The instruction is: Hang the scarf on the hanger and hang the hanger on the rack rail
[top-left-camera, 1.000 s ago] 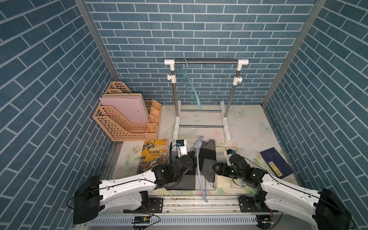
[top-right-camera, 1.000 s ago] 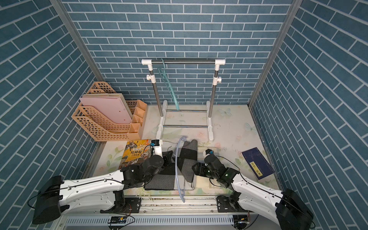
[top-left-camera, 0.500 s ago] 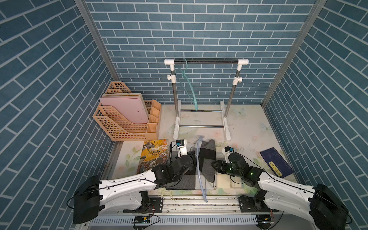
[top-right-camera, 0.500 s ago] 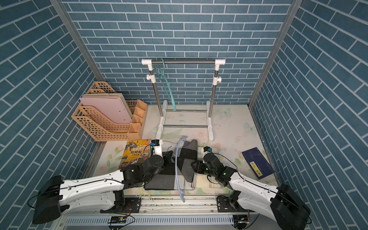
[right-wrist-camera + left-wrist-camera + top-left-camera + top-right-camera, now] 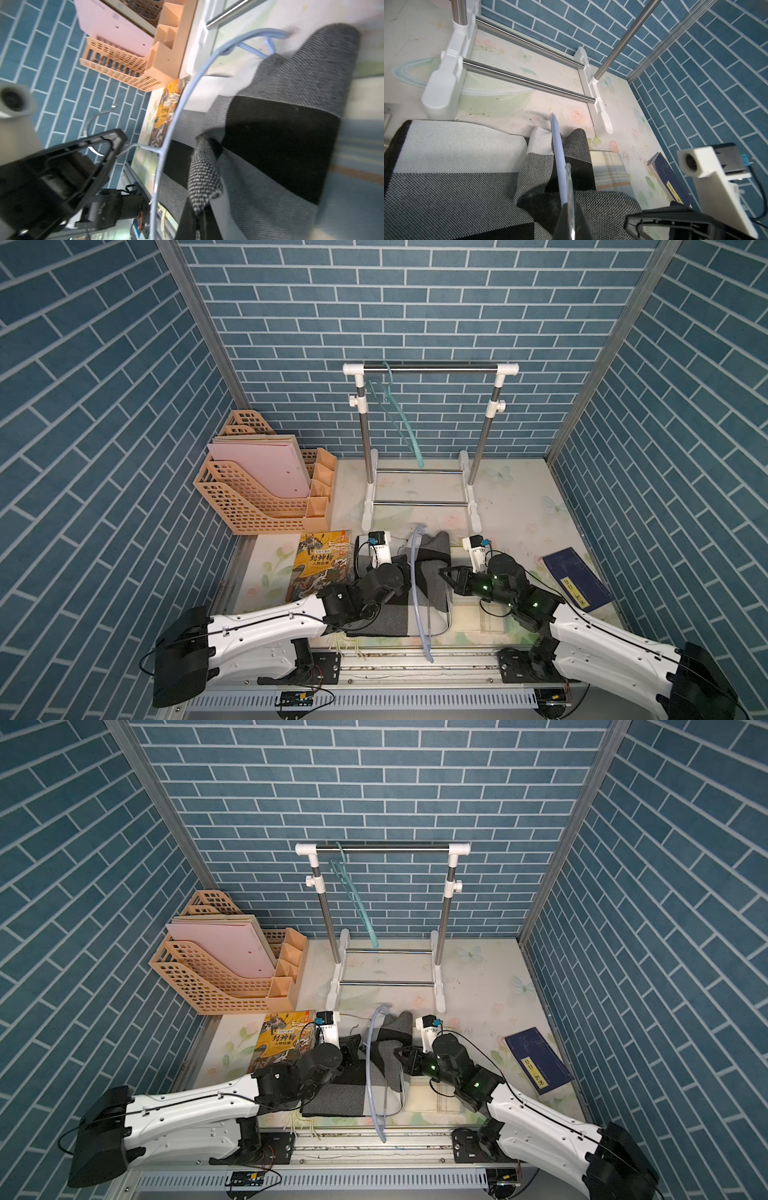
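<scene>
In both top views you can see the blue hanger standing on its edge at the near side of the table. Your left tool is clenched on it. The scarf lies on the table on both sides of the hanger, so it looks like it goes through it, but you cannot be sure from up here. Your right tool is closed right at the scarf's edge. Far back, the rack holds only a green hanger. In the left wrist view, the left tool grips the blue hanger tight, and the scarf bunches up beside the bar. In the right wrist view, the right tool is pinching a fold of the scarf, with the hanger curving past it. So you are about halfway, I think. You have both things in hand. What is left is to pull the scarf over the bar so it hangs on both sides, then lift the hanger up.
</scene>
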Robot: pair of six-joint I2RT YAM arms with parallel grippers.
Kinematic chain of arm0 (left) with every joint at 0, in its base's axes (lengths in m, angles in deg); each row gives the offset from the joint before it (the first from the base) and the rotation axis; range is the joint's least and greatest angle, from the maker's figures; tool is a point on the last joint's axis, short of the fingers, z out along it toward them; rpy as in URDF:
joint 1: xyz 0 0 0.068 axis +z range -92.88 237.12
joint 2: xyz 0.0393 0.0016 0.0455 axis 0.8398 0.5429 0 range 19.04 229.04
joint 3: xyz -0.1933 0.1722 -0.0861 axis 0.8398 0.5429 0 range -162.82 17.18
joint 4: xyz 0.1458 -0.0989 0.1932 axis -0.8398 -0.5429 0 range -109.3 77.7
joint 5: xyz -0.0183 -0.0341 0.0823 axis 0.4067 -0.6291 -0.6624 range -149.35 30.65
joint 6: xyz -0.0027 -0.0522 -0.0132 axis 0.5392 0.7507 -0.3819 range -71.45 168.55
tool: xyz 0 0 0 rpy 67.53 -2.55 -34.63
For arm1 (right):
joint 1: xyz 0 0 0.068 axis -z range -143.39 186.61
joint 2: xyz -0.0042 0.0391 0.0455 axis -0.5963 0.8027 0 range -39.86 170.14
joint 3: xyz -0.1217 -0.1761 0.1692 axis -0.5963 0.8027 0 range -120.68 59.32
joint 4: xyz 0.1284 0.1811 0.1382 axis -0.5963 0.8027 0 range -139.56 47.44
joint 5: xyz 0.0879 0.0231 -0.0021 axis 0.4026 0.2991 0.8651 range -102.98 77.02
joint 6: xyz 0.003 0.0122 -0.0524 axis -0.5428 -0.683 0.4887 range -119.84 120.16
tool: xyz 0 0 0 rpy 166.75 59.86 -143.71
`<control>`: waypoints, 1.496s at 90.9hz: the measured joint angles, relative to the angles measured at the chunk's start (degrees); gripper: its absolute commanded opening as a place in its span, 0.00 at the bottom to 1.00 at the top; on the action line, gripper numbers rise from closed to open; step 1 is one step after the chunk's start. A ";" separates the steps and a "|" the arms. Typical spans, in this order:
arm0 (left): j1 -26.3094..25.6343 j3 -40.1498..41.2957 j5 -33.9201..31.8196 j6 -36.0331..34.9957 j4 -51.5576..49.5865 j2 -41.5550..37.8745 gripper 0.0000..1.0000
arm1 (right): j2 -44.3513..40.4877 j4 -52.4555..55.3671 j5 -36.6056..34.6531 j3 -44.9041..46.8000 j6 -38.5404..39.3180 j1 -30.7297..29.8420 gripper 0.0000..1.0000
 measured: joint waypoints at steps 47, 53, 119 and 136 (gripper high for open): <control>-0.02 1.66 4.28 -0.24 2.19 -4.85 0.00 | 28.39 -25.73 7.04 -2.69 -5.49 -7.58 0.00; -0.02 1.66 4.42 -0.22 2.23 -5.33 0.00 | 30.86 -27.21 7.85 -4.24 -6.05 -8.48 0.07; -0.17 -2.67 3.48 -0.26 -1.68 -0.68 0.00 | 3.23 18.64 -5.29 -10.60 3.89 -7.48 0.78; -0.90 -13.77 1.36 -0.39 -9.29 7.98 0.00 | -4.22 31.06 -17.05 -16.94 6.95 -8.07 0.76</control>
